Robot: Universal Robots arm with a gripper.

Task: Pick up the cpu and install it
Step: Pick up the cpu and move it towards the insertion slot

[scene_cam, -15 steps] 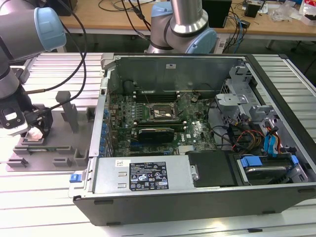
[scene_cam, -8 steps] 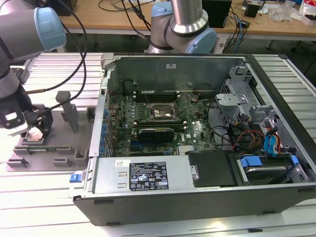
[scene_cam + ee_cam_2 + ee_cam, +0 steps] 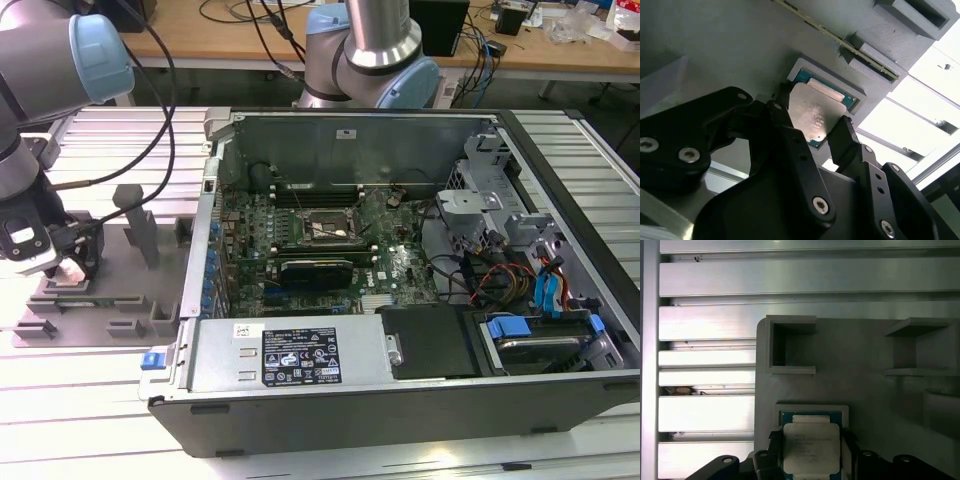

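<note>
Aluminium slats make the table (image 3: 90, 400), pale and ribbed, and the open computer case (image 3: 350, 135) lies on it. On the exterior view's left of the case stands the grey tray (image 3: 120, 300) with its upright blocks. The arm comes down there, and the gripper (image 3: 62, 268) is low over the tray's end farthest from the case. In both wrist views the cpu (image 3: 815, 112) (image 3: 811, 447) sits in a shallow square nest of the tray, silver top up, with a thin green border around it. The gripper's black fingers (image 3: 845, 137) are drawn narrow around the cpu, one on each of two opposite edges. They seem to press on it, though the contact itself is partly hidden. Inside the case the green motherboard (image 3: 400, 265) lies flat, and its silver socket frame (image 3: 322, 230) is near the middle. Beyond the case, a wooden desk (image 3: 560, 50) with dark cables crosses the room.
</note>
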